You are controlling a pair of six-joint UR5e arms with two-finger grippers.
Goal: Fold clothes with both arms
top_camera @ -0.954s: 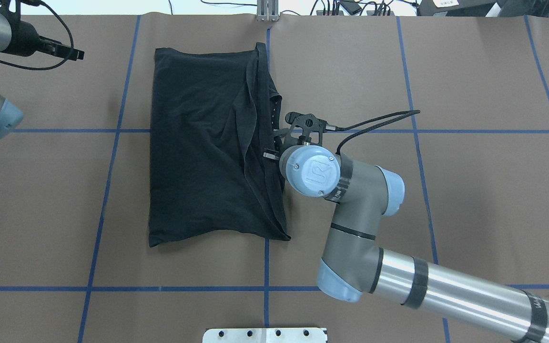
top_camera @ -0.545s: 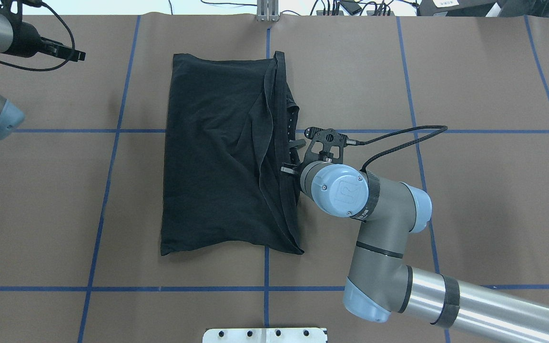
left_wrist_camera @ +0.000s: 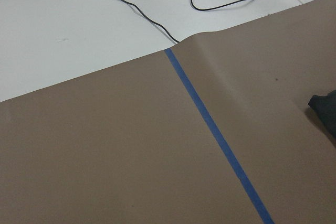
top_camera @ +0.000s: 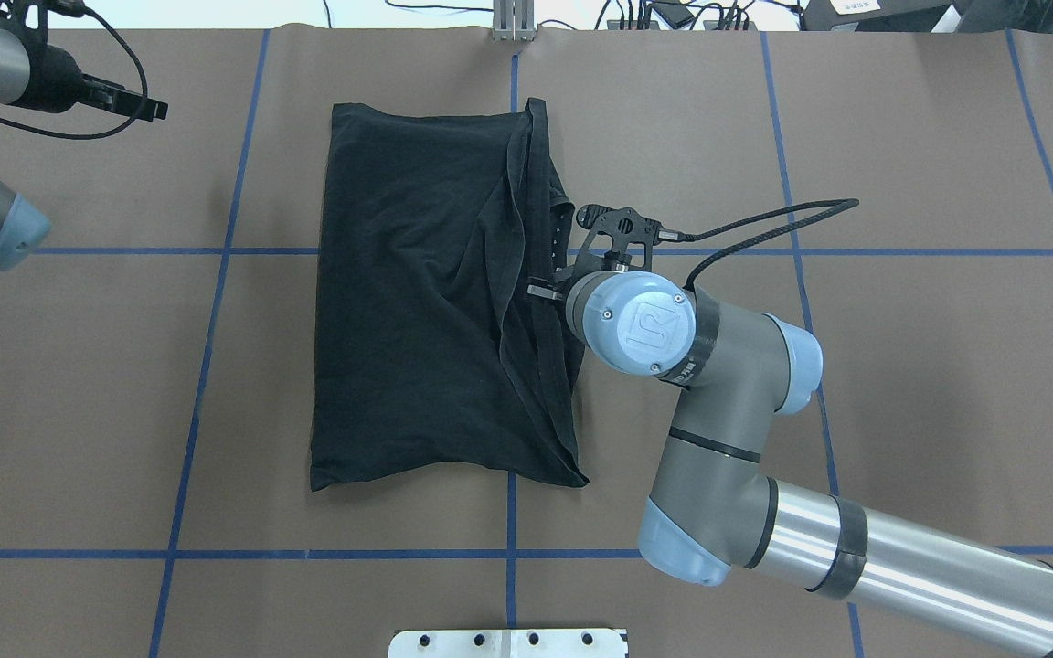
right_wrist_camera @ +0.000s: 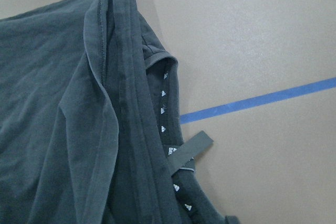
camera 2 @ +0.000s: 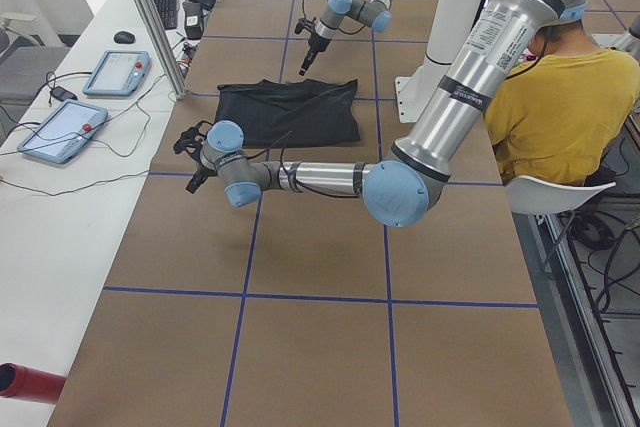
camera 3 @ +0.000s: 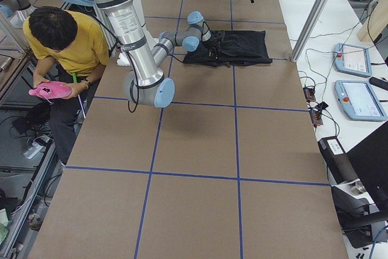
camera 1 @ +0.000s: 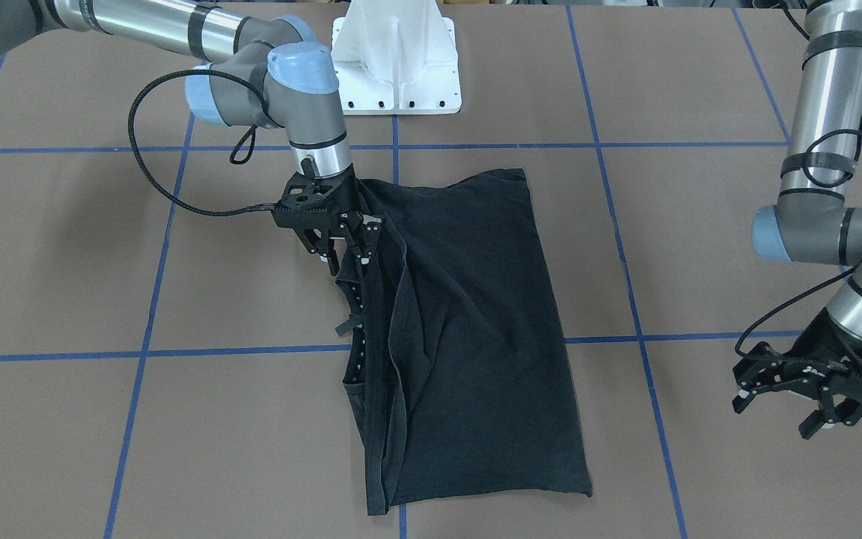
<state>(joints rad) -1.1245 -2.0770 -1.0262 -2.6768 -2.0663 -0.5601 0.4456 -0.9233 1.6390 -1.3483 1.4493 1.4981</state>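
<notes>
The black T-shirt (top_camera: 417, 302) lies folded lengthwise on the brown table, its collar and layered edges along its right side. It also shows in the front view (camera 1: 476, 337). The right wrist view shows its collar tape with small white marks (right_wrist_camera: 167, 124) and a hang loop (right_wrist_camera: 191, 148). My right gripper (camera 1: 341, 254) hovers over that collar edge with its fingers apart and nothing in them. In the overhead view the wrist mostly hides the right gripper (top_camera: 552, 288). My left gripper (camera 1: 775, 415) is open and empty, off to the shirt's far left (top_camera: 152, 108).
The white base plate (camera 1: 397, 67) stands at the robot's side of the table. Blue tape lines (top_camera: 508, 512) cross the brown cover. A metal post (top_camera: 513, 23) stands at the far edge. A seated person in yellow (camera 2: 560, 107) is beside the table, and two tablets (camera 2: 115, 72) lie past its far edge.
The shirt first slid to the right with my right gripper. Since then it has lain still, while the right wrist rose and shifted slightly away from the robot. The left arm has barely moved.
</notes>
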